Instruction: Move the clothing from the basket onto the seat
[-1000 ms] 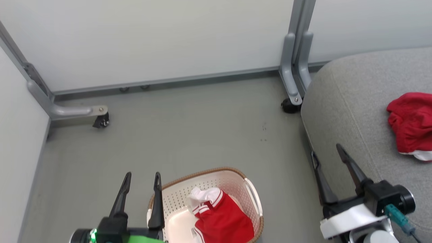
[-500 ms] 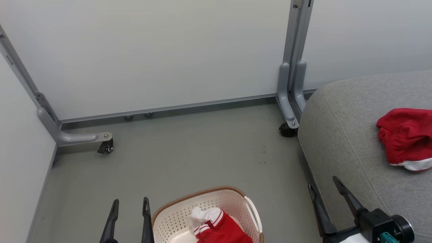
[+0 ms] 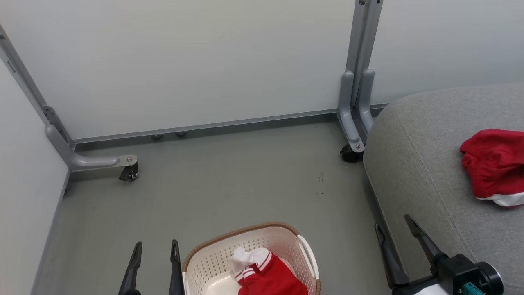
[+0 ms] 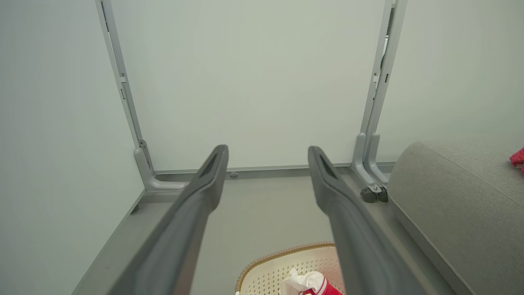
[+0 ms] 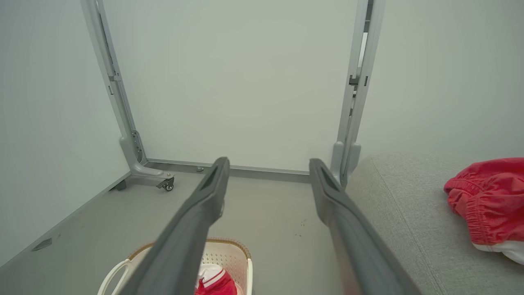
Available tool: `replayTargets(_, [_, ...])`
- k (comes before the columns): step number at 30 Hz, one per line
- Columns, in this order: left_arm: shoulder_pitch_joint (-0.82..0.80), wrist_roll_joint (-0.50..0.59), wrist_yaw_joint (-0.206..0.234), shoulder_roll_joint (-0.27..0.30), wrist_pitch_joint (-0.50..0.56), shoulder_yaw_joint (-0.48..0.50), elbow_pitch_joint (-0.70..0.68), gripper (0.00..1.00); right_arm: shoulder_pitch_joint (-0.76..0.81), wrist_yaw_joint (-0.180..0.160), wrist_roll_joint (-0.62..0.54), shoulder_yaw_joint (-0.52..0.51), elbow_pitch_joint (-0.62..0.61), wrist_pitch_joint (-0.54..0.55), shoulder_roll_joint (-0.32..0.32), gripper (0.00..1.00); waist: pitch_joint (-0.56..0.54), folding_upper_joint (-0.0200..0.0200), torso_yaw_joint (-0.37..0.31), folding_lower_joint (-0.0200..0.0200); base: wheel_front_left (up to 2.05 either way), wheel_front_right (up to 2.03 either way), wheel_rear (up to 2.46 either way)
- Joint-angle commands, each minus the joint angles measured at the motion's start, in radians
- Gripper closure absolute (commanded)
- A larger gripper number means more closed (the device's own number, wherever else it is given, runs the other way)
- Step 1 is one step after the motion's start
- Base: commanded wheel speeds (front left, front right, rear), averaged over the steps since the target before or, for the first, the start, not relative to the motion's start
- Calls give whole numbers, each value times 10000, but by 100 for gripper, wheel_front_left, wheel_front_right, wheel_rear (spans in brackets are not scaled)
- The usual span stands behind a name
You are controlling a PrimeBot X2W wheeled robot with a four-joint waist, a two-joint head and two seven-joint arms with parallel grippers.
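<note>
The cream-white perforated basket with its brown rim sits on the floor at the bottom centre, holding a red garment with white stripes. The grey seat fills the right side, and a second red garment lies on it. My left gripper is open just left of the basket, empty. My right gripper is open at the seat's front edge, empty. The wrist views show the basket, the seat and the red garment on the seat.
White partition panels on grey metal posts close off the back and left. Caster feet stick out onto the grey floor between the basket and the wall.
The head camera has tilted up over the second, so the basket and both grippers sit lower in the picture. Both grippers stay open and empty.
</note>
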Motion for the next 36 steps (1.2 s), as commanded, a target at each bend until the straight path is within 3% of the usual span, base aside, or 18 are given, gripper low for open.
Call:
replayTargets(1, [-61,43,-14,-1,-4,0,-16,0,122,-14,-33,-17,-42,-2,-42,0,29,0,-1,1,0,0,0])
replayTargets(27, [-74,74,-161,-1,-4,-160,208,0,180,-14,-61,-31,-67,-2,-42,0,226,0,101,1,0,0,0])
replayTargets(36, [-424,60,-496,-1,-4,-349,616,0,-73,-14,-61,-141,-188,-2,-42,0,1086,0,177,1,0,0,0])
